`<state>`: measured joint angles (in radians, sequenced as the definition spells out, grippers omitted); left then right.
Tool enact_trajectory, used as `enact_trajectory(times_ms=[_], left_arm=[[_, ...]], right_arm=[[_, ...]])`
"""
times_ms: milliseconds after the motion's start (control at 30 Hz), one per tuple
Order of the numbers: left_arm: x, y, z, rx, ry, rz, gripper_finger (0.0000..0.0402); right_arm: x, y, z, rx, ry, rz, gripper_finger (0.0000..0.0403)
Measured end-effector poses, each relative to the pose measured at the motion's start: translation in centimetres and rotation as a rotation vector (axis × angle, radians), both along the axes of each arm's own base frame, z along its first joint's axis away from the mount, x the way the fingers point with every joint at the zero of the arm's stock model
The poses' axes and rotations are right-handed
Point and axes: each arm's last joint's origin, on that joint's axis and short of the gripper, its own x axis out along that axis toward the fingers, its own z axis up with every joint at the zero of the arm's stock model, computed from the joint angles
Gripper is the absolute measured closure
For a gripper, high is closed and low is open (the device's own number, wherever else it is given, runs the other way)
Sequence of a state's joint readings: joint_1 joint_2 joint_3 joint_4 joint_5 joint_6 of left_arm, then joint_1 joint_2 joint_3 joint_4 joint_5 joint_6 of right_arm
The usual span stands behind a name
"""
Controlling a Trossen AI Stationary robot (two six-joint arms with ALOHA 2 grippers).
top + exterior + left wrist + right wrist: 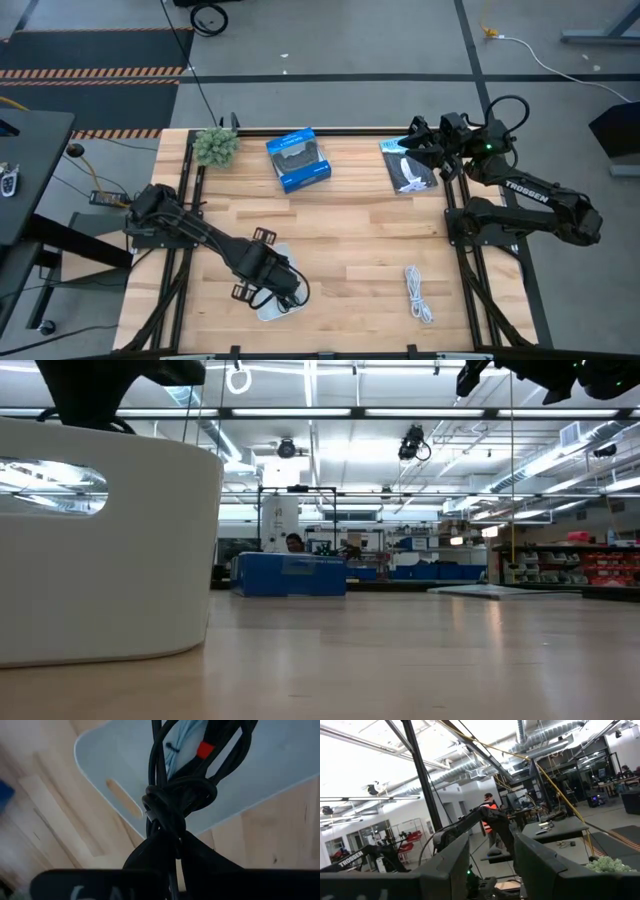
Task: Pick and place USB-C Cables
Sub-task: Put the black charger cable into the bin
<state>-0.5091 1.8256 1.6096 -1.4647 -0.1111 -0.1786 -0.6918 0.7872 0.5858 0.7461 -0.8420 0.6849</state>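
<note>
With the left jaws [172,845] clamped on the black USB-C cable [175,800] hanging directly over the white bin [265,775], release only once centred, while the right jaws [490,865], parted, wait empty.

Left gripper [283,290] fingers [150,852] clamped

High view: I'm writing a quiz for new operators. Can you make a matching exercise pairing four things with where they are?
Things:
1. white cable
2. blue box
3. black cable
4. green plant

Places:
A. held in the left gripper above the white bin
B. table corner at the picture's top left
C. lying loose on bare wood, lower right
D. top edge, about the middle

Pairs: 1-C, 2-D, 3-A, 4-B

The right gripper waits by the black-and-white pack.
</note>
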Motion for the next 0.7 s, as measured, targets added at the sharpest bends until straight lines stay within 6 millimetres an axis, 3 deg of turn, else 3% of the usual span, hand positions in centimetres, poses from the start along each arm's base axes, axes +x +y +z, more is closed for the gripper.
enact_trajectory(times_ms=[367, 700], left_arm=[[1.1, -0.9, -2.3, 0.009, 0.056, -0.076, 0.0365], [1.8, -1.5, -2.4, -0.034, -0.021, -0.096, 0.0365]], right_arm=[[0.0, 0.0, 0.0, -0.009, 0.003, 0.009, 0.0241], [0.0, 0.0, 0.0, -0.011, 0.003, 0.009, 0.0241]])
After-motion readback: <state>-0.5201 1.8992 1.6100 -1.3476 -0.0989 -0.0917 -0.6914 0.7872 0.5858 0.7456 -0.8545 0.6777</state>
